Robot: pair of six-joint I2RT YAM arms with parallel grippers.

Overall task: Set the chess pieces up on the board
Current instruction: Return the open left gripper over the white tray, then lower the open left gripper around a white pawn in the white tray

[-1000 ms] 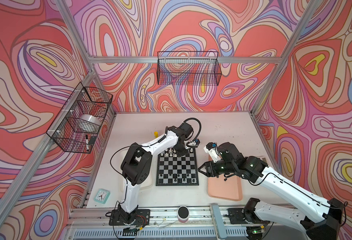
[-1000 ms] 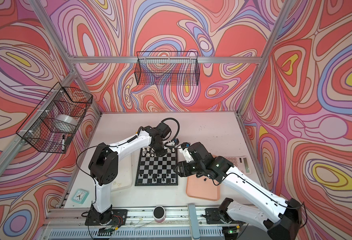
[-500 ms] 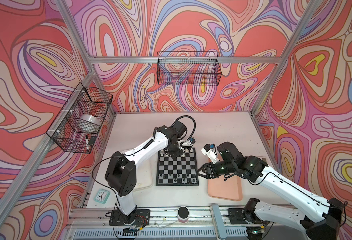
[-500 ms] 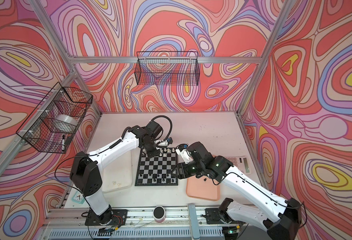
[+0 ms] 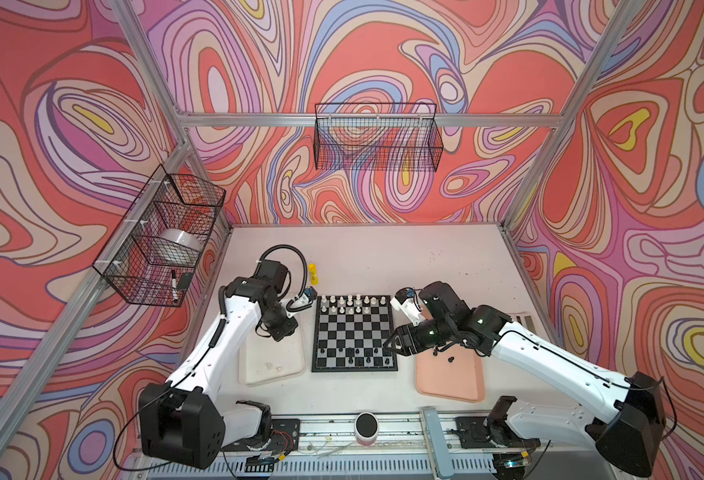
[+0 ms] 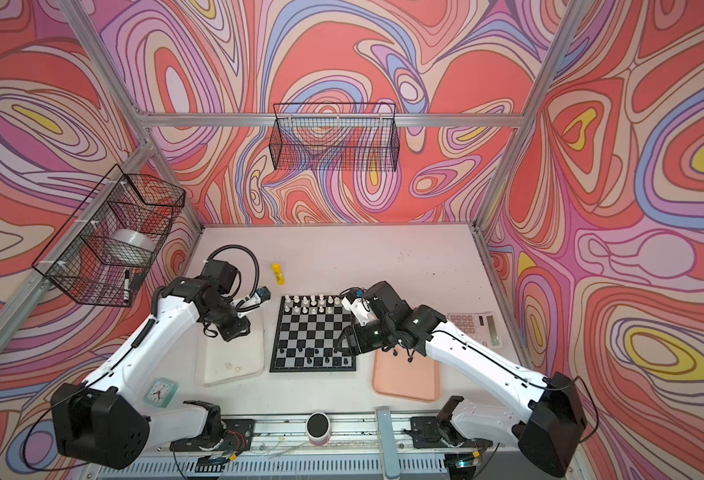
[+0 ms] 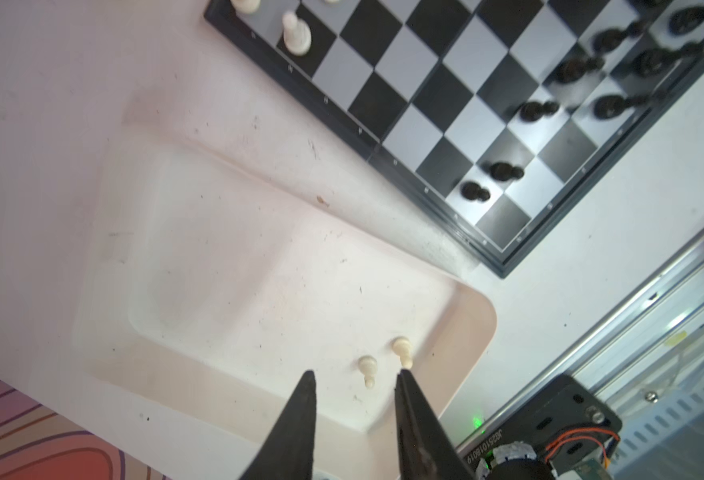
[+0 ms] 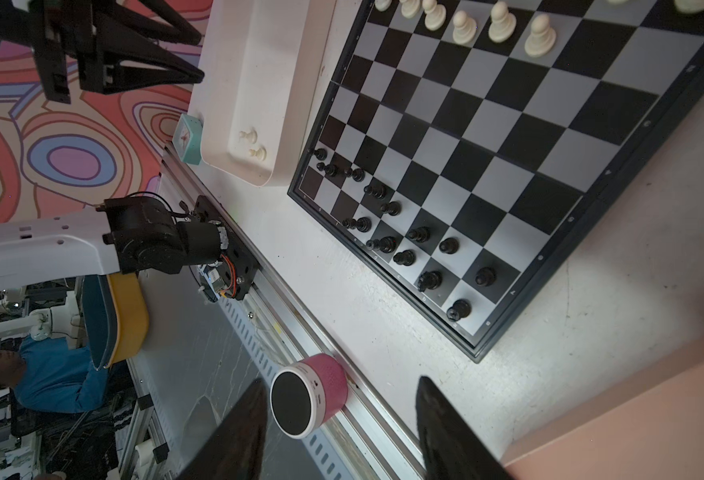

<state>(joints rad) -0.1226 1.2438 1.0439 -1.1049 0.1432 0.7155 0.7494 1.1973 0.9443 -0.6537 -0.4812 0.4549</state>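
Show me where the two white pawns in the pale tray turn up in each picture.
In a top view: the two white pawns sit at the pale tray's near end, left of the board.
In a top view: pawns at that same end, left of the board.
Left wrist: just past the left gripper's tips.
Right wrist: in the tray's corner, by the board's black pieces.
Shared landmark: the board.

Right gripper (image 8: 340,381): jaws wide apart, nothing between them, over bare table off the board (image 8: 508,137) corner. Pink tray (image 8: 633,424) edge just beside one finger. Black pieces (image 8: 387,245) bunched unevenly on the two ranks at the rail side. White pieces (image 8: 500,25) at the opposite end. Two white pawns (image 8: 254,143) sit in the whitish tray (image 8: 258,50). Pink speaker (image 8: 306,399) on the rail, teal clock (image 8: 186,139) at the tray corner.
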